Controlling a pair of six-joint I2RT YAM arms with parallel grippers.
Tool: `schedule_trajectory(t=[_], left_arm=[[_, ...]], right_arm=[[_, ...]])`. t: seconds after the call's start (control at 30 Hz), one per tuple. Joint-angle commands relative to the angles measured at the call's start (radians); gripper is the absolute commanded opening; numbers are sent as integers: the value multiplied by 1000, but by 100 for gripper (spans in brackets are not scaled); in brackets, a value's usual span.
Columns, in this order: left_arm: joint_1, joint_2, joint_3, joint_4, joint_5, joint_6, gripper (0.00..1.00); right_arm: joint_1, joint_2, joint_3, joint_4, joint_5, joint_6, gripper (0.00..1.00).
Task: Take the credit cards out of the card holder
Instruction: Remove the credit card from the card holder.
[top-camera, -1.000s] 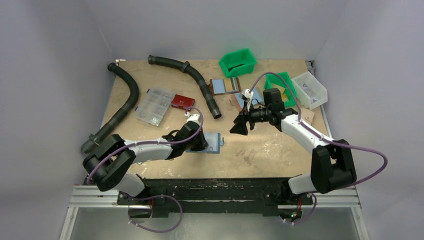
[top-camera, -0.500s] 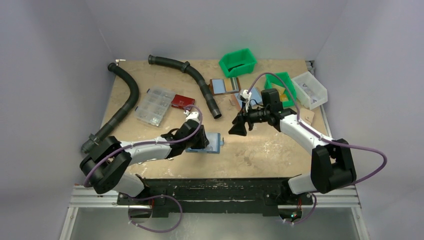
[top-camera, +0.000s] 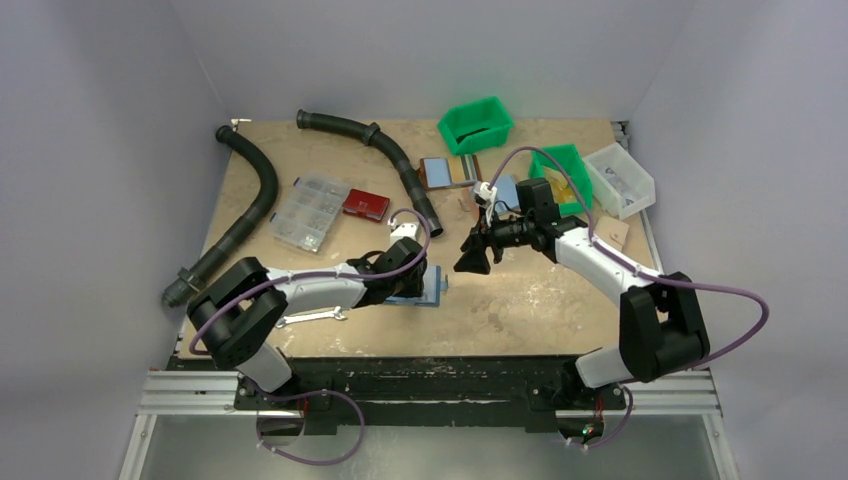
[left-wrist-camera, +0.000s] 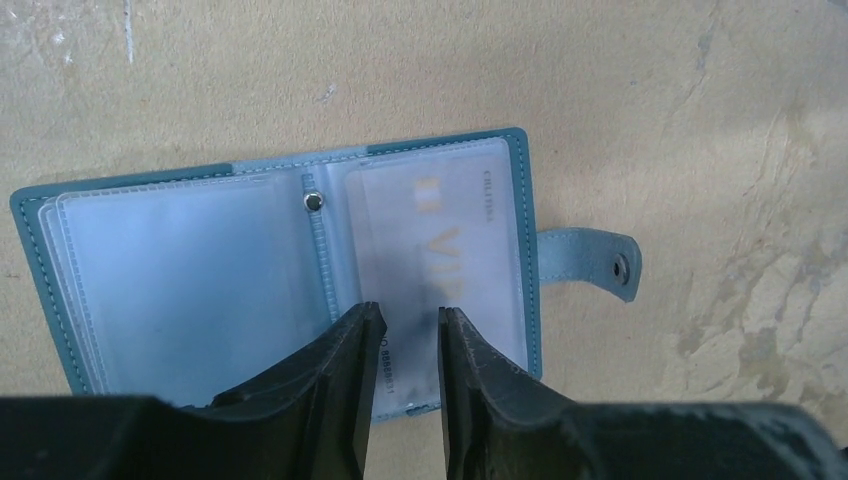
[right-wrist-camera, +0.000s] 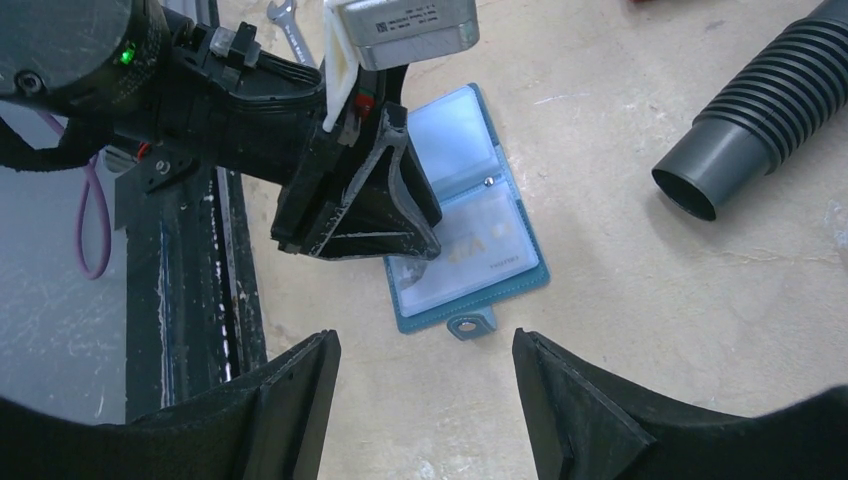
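One light-brown wooden table is carrying everything; two black ribbed plastic hoses are lying across its far left part; a clear plastic compartment box is sitting between them. The right gripper is hovering above the middle of the table; its black fingers are spreading wide with nothing between them. The left gripper is hanging low over the small light-blue folding card holder; this holder is lying open and flat on the table, near the middle front. The left jaws are standing only slightly apart and pinching nothing; their tips are over the near edge of the right pocket. A pale card with gold lettering is sitting inside that clear pocket; the blue snap tab is sticking out sideways from the holder; a small silver wrench is lying beside the left arm.
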Motion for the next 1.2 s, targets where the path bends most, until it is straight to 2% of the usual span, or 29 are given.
schedule_trajectory(t=[0.0,0.13,0.3,0.53,0.7,1.0,1.17], left_arm=[[-18,44,52,-71,-80,22,28],[-26,94,74,-91,-84,20,20],[-28,154,81,-93,-79,18,0],[-27,52,17,-5,-66,20,0],[-3,16,-46,60,-5,15,0],[4,71,-81,128,33,-5,0],[18,74,-119,142,33,-24,0]], right_arm=[[7,0,43,-9,5,-24,72],[8,-1,46,-13,7,-27,72],[9,0,45,-14,8,-29,72],[24,11,42,-12,9,-25,72],[65,51,37,16,11,10,72],[78,195,-3,244,52,368,71],[85,231,-15,299,92,460,70]])
